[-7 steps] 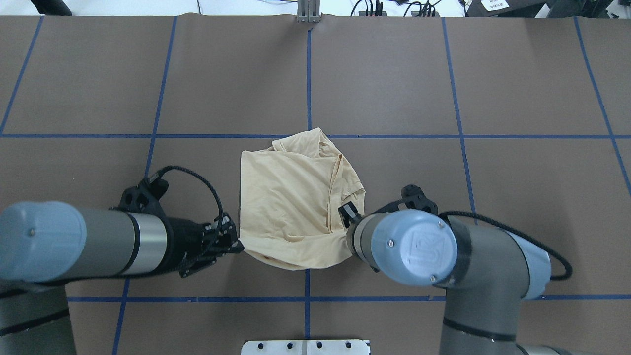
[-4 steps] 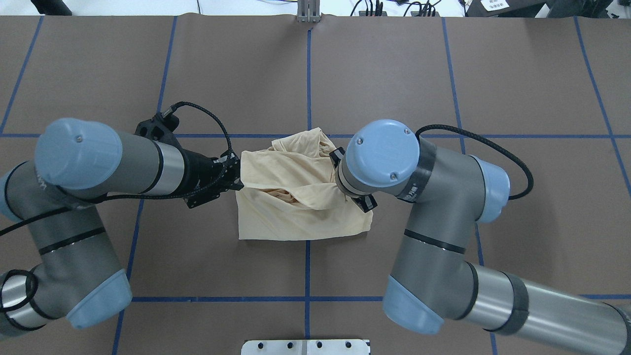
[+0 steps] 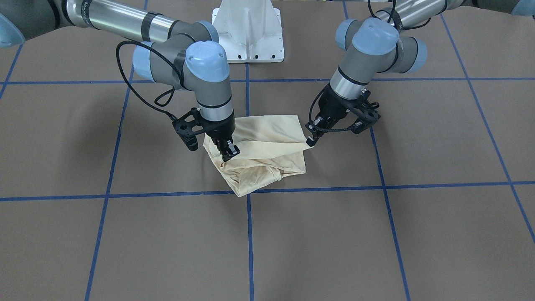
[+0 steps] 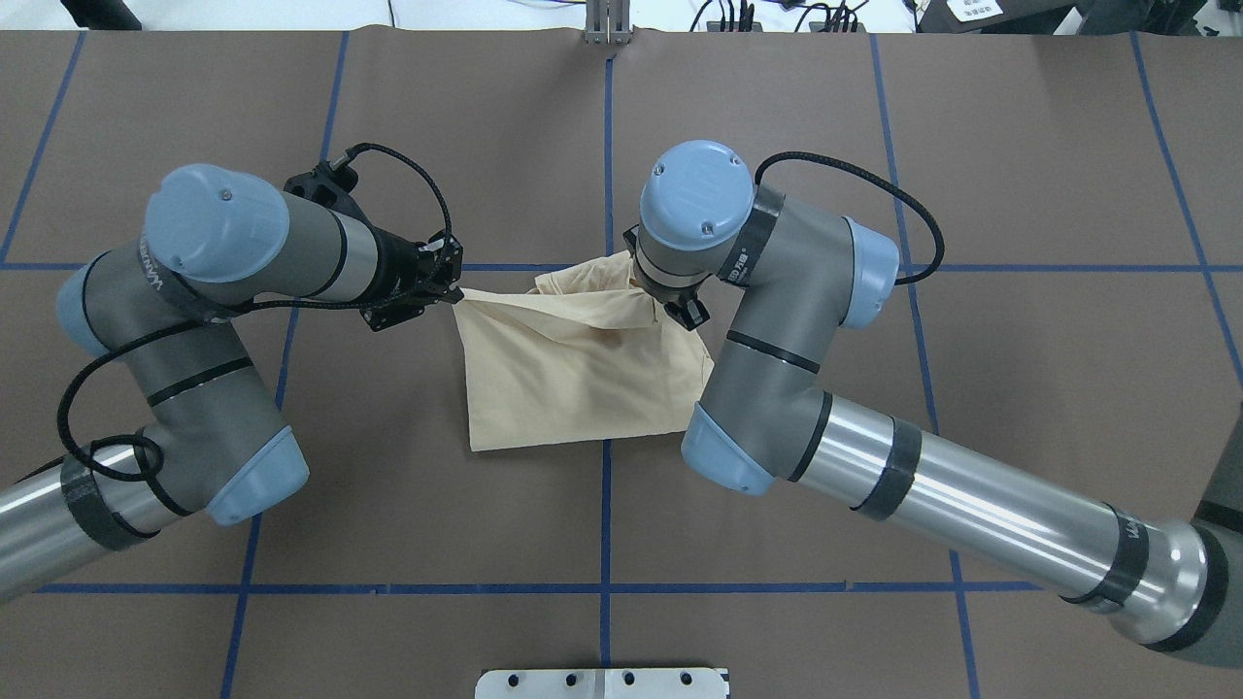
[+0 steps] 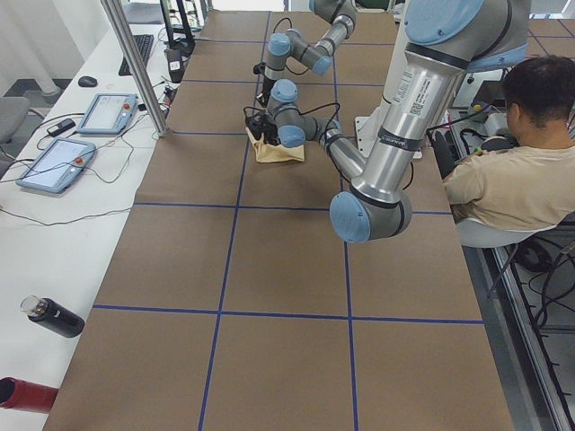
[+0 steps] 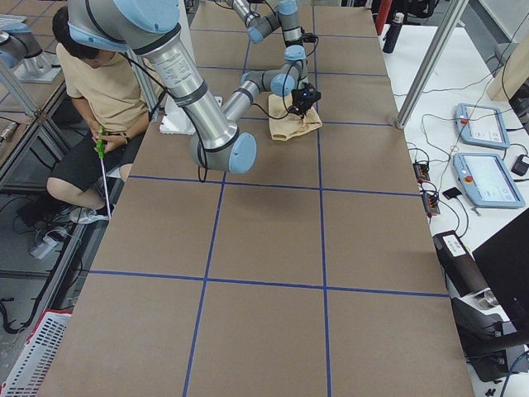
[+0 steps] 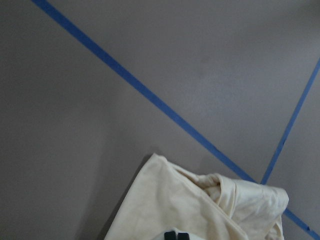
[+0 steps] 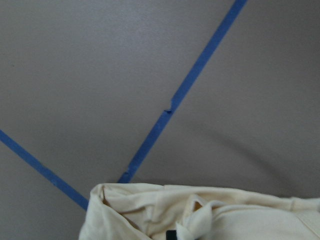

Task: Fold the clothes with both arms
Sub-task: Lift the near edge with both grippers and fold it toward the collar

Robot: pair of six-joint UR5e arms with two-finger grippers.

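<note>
One T-shirt (image 3: 267, 144) in left claw (image 3: 310, 141), right claw (image 3: 229, 154)

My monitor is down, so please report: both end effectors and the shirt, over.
Left end effector shut on shirt corner. Right end effector shut on opposite corner. Top layer taut between them, partly folded. Nothing seen blocking.

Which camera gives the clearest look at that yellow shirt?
The overhead exterior view: the shirt shows nearly whole from above. The front-facing view shows it too, the right gripper covering one corner. Side views show it tiny; wrist cameras, only edges.
</note>
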